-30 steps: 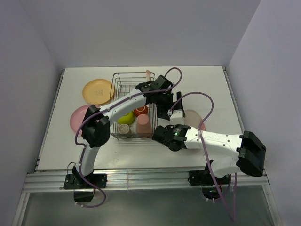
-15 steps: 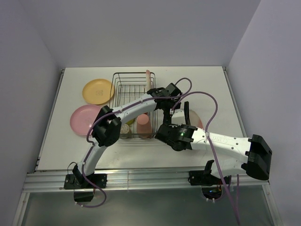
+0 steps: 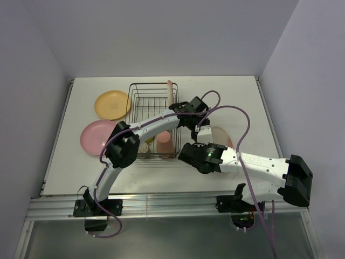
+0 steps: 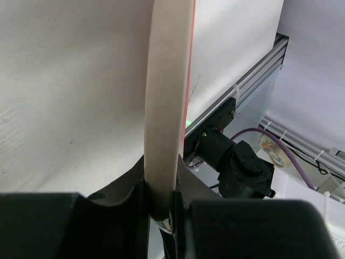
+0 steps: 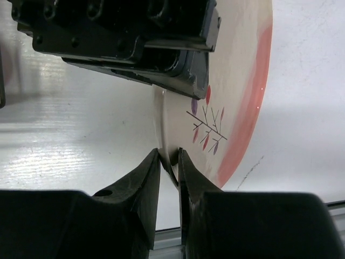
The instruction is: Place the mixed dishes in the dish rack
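The cream-pink plate with a twig drawing (image 5: 229, 91) stands tilted on edge above the table, right of the dish rack (image 3: 141, 86). My right gripper (image 5: 169, 160) is shut on its lower rim. My left gripper (image 4: 160, 208) is shut on the rim too, the plate (image 4: 168, 102) edge-on between its fingers. In the top view the plate (image 3: 221, 135) shows beyond both grippers, left (image 3: 196, 123) and right (image 3: 207, 141). The rack holds a salmon-pink cup (image 3: 165, 141) and an upright pink-and-cream plate (image 3: 170, 88). The left arm covers part of the rack.
An orange-yellow plate (image 3: 112, 104) and a pink plate (image 3: 95, 136) lie flat on the table left of the rack. The left arm stretches across the rack's near half. Purple cables loop over both wrists. The table's right edge (image 3: 267, 118) is near the held plate.
The left gripper moved right from the rack's edge to the plate and closed on its rim. The right gripper kept its grip and held the plate still on edge.
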`<state>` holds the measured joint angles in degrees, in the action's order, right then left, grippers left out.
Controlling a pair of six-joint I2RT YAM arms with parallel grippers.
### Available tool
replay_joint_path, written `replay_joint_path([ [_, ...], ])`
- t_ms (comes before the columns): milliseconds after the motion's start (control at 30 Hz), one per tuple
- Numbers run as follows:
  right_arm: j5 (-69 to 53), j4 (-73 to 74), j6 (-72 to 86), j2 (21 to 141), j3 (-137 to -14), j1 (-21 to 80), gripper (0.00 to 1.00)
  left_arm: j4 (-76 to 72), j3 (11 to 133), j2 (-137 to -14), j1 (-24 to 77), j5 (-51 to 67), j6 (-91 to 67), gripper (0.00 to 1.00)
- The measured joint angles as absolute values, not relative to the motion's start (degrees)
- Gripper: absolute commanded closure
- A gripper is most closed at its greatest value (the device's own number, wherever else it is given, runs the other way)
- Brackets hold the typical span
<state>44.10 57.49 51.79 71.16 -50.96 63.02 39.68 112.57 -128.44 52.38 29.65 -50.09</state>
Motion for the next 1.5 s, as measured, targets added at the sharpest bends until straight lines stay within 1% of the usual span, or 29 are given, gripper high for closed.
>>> replay_joint_path([
  [167, 44.1, 58.0, 52.4, 71.0, -51.0, 63.0, 1.0, 39.7, 112.6, -128.4, 52.7, 28.9, -50.0, 1.0],
  [200, 44.1, 58.2, 52.8, 71.0, -51.0, 63.0, 0.98, 39.6, 112.6, -128.4, 52.7, 28.7, -50.0, 1.0],
  [233, 44.1, 58.3, 53.0, 71.0, -51.0, 63.0, 0.93, 39.6, 112.6, -128.4, 52.7, 28.6, -50.0, 1.0],
  [267, 44.1, 58.5, 53.3, 71.0, -51.0, 63.0, 0.84, 39.4, 112.5, -128.4, 52.8, 28.6, -50.0, 1.0],
  [300, 44.1, 58.8, 53.6, 71.0, -51.0, 63.0, 0.74, 39.2, 112.4, -128.3, 52.8, 28.6, -50.0, 1.0],
  [333, 44.0, 59.1, 54.2, 71.0, -51.1, 63.0, 0.5, 38.8, 112.1, -128.3, 52.9, 28.6, -50.0, 1.0],
  [367, 43.7, 59.4, 55.2, 70.9, -51.1, 63.0, 0.41, 38.7, 111.9, -128.2, 53.0, 28.5, -50.0, 1.0],
  [400, 43.6, 60.2, 55.7, 70.5, -51.4, 63.1, 0.28, 38.4, 111.7, -128.1, 53.1, 28.2, -49.5, 1.0],
  [467, 43.2, 62.4, 57.0, 68.5, -52.6, 63.1, 0.14, 37.8, 111.7, -128.1, 53.1, 27.8, -48.9, 1.0],
  [500, 43.0, 63.6, 57.9, 66.8, -53.5, 63.2, 0.01, 37.5, 111.7, -128.1, 53.1, 27.5, -48.7, 1.0],
  [633, 41.5, 67.4, 60.1, 58.7, -56.8, 63.4, 0.0, 37.5, 112.4, -127.9, 53.1, 25.6, -47.8, 1.0],
  [800, 38.9, 69.3, 60.8, 47.7, -59.4, 63.4, 0.0, 41.9, 117.0, -127.9, 53.0, 20.4, -45.1, 1.0],
  [1000, 34.0, 62.4, 58.6, 29.5, -59.6, 63.4, 0.0, 45.0, 120.0, -126.7, 51.8, 17.9, -42.6, 1.0],
  [1067, 32.8, 60.7, 57.7, 26.3, -60.2, 63.4, 0.0, 45.9, 120.0, -125.2, 51.3, 18.1, -42.5, 1.0],
  [1200, 29.9, 58.0, 55.9, 27.2, -62.5, 63.4, 0.0, 46.7, 120.0, -120.4, 50.4, 18.7, -42.5, 1.0],
  [1500, 26.5, 53.6, 53.6, 29.3, -62.7, 63.4, 0.0, 47.2, 120.0, -102.1, 50.0, 21.6, -42.5, 1.0],
])
